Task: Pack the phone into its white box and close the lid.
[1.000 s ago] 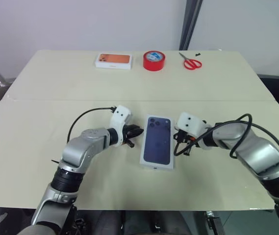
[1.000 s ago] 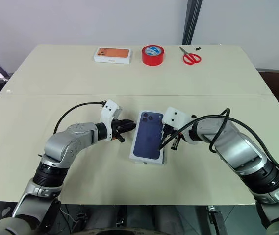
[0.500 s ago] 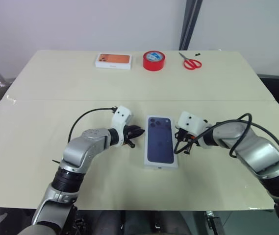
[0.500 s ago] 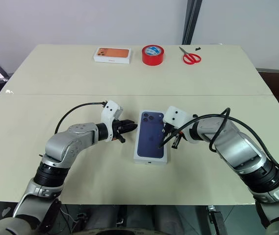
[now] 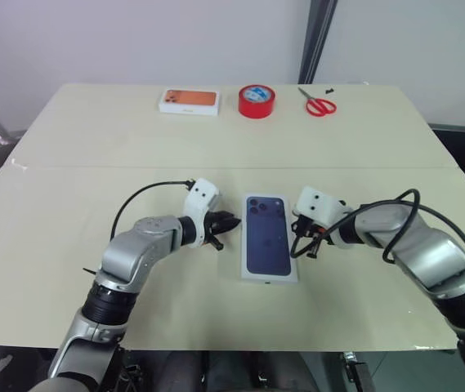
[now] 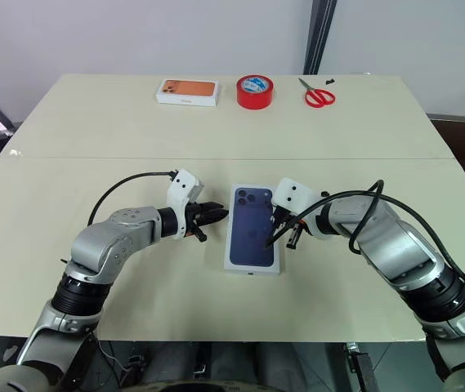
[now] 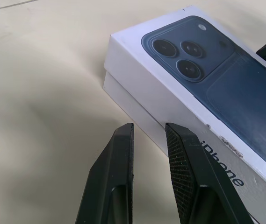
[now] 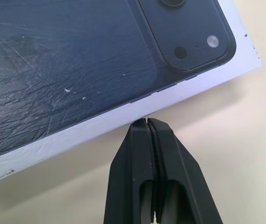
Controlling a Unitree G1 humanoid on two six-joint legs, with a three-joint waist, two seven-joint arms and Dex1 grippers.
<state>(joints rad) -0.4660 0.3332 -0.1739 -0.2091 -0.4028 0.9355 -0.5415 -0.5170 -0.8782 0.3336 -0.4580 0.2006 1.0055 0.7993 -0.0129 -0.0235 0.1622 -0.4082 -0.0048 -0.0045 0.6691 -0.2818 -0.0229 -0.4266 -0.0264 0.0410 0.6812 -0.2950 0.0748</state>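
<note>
The lid (image 5: 267, 235), white with a dark blue phone's back printed on top, sits squarely over the white box (image 7: 133, 105), whose lower wall shows under the lid's edge. They lie in the middle of the table between my arms. The phone is hidden. My left gripper (image 5: 230, 220) is just off the box's left side near its far corner, narrowly open with nothing between its fingers (image 7: 123, 140). My right gripper (image 8: 147, 121) is shut and empty, its tips against the lid's right long edge.
At the back of the tan table (image 5: 93, 163) lie a white box with an orange picture (image 5: 189, 100), a red tape roll (image 5: 257, 100) and red-handled scissors (image 5: 320, 104). A seam crosses the table behind the box.
The closed box has swung from a slight tilt to lie straight, its near end shifting right. Both grippers stay almost where they were.
</note>
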